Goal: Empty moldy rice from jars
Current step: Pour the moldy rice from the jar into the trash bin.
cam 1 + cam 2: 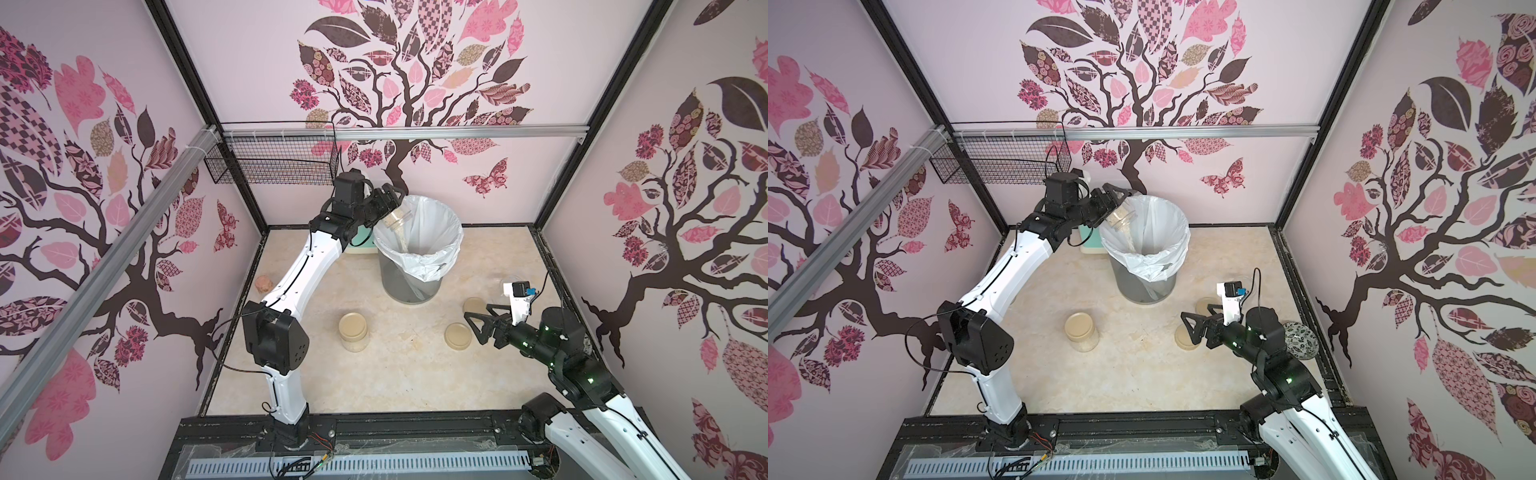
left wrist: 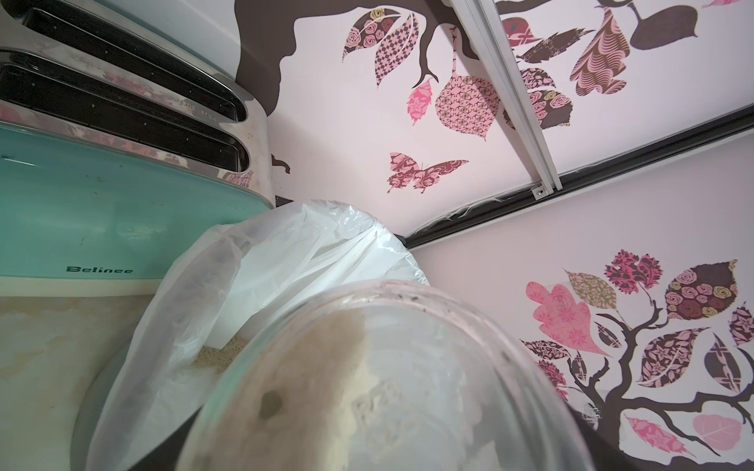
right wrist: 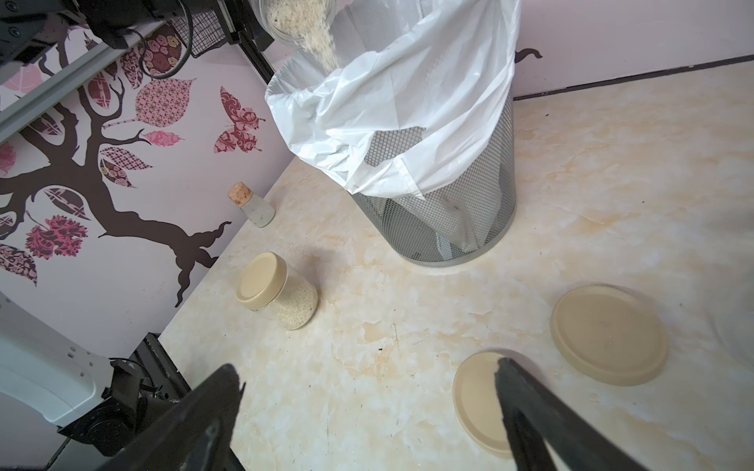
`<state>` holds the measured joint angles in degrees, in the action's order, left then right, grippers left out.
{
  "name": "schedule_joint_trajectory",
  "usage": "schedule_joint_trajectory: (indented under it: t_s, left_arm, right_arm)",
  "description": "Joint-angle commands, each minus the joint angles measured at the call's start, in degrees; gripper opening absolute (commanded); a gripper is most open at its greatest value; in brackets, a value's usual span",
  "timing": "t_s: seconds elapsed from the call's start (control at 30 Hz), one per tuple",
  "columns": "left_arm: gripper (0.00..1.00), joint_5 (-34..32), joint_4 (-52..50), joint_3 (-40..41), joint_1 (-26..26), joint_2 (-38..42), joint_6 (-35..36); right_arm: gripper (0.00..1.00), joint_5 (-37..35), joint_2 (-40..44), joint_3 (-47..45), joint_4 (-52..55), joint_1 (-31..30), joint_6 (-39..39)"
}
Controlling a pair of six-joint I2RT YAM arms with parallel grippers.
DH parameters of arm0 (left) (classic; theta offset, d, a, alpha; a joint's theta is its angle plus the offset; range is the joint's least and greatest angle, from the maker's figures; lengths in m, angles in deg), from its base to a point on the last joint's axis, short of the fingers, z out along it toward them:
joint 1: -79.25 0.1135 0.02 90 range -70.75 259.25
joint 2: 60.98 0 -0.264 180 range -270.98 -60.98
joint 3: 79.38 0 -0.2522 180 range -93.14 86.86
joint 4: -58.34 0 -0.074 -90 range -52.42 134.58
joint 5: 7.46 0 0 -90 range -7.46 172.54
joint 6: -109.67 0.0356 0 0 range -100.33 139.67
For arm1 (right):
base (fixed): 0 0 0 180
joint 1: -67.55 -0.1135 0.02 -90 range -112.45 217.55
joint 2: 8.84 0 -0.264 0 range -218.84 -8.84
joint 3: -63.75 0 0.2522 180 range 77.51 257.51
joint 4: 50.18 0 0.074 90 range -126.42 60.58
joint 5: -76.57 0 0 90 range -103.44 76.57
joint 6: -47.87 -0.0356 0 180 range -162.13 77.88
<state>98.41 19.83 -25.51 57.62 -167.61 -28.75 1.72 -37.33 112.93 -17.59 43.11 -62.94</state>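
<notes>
pouring moldy rice [image 3: 322, 49] into a lined wire bin [image 1: 455, 232], the left tool [image 1: 392, 205] clamps a tilted, uncapped glass jar [image 1: 397, 220] over the bin's rim. the stream falls close to the liner's edge, so moving the jar's mouth further inward and tipping gradually would likely prevent spills onto the surface [image 1: 395, 374]. the right tool [image 1: 473, 326] hangs spread and empty above a loose lid [image 1: 458, 336]. a capped jar [image 1: 353, 332] of rice stands nearby.

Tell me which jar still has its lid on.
The upright, rice-filled jar on the table; the jar in the left gripper is open, tipped over the bin.
</notes>
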Motion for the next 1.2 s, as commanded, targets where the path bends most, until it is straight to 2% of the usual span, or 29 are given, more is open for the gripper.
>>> schedule_joint_trajectory:
  t_s: [0.0,0.5,0.7,1.17]
  left_arm:
    - [0.66,0.42,3.16,-5.14,-0.48,0.85,2.43]
    - [0.66,-1.73,1.34,-8.63,-2.01,-1.82,7.95]
    - [0.65,-3.62,0.2,-9.37,-3.34,-2.52,12.84]
    - [0.65,-5.41,0.68,-9.35,-4.83,-3.19,16.44]
  right_arm:
    - [0.99,-1.44,1.66,-0.09,0.38,0.11,-1.21]
    - [0.99,-2.15,3.64,0.28,4.02,0.11,-2.26]
    - [0.99,-2.5,5.59,-1.19,4.86,0.11,-3.08]
    - [0.99,-2.63,6.02,-1.1,6.86,0.12,-2.75]
